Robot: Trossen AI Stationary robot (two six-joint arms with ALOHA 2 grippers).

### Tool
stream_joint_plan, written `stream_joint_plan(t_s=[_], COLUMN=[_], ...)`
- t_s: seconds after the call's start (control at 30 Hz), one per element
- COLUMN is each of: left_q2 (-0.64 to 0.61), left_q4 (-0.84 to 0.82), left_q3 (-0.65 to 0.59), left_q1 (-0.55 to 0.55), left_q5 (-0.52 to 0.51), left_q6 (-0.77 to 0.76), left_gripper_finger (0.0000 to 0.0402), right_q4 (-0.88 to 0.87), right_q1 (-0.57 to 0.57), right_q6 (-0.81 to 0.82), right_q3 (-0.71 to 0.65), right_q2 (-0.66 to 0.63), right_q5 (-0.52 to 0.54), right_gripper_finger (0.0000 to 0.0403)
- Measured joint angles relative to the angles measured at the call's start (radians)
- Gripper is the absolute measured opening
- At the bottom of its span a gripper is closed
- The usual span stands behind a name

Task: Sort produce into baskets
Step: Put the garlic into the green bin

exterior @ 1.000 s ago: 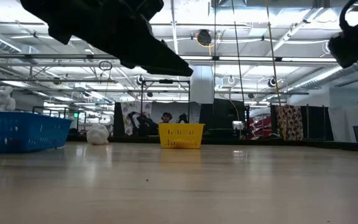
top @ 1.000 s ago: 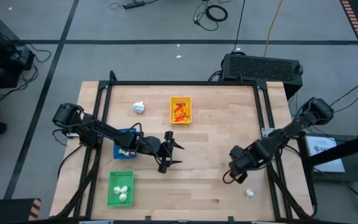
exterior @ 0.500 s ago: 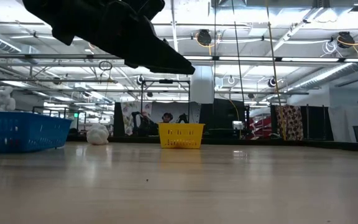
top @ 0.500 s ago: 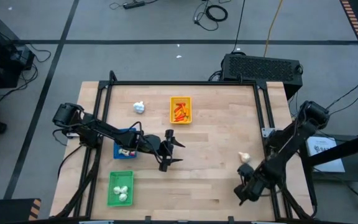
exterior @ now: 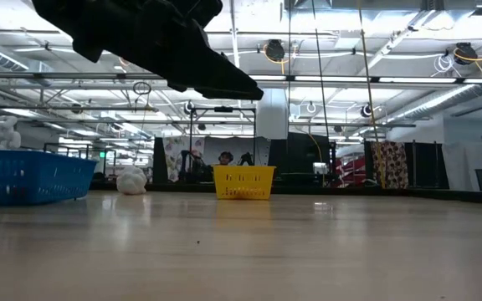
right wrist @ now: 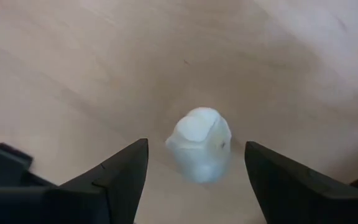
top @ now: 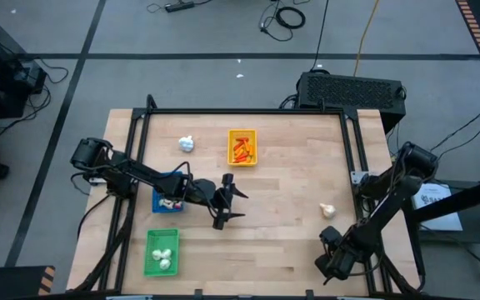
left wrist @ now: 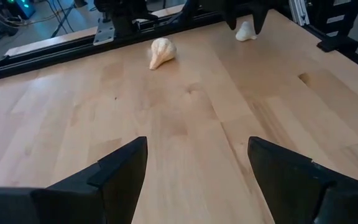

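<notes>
One lumpy whitish bulb point(right wrist: 199, 144) on smooth wood.

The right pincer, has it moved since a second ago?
Yes. In the high view the right pincer has swung from mid-table toward the table's near right corner, past the garlic bulb lying on the wood.

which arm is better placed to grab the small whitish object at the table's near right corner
Right. The right gripper hangs open directly over the small whitish object, which sits between its fingers. The left gripper hovers open mid-table beside the blue plastic tray, far off.
</notes>
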Motion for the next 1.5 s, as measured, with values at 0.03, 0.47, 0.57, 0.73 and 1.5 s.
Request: stream_joint_plan(t_s=[0.03,0.47,0.57,0.73,1.5], left_q2=[0.0,0.0,0.0,0.0,0.179], left_q4=[0.0,-0.001,-0.001,0.001,0.438], left_q3=[0.0,0.0,0.0,0.0,0.02], left_q1=[0.0,0.002,0.002,0.002,-0.079], left_q5=[0.0,0.0,0.0,0.0,0.124], left_q6=[0.0,-0.001,-0.002,-0.026,-0.045], left_gripper_finger=[0.0286,0.0286,0.0286,0.0286,0.0286], right_q4=[-0.003,-0.006,0.008,0.013,0.862], right_q1=[0.0,-0.004,-0.013,-0.041,-0.365], right_q6=[-0.004,-0.089,-0.105,-0.149,-1.275], right_q3=[0.0,0.0,0.0,0.0,0.0], right_q2=[0.004,0.026,0.011,-0.013,-0.024], right_q5=[0.0,-0.002,-0.001,0.029,0.744], right_gripper_finger=[0.0255,0.0134,0.0101,0.008,0.0095])
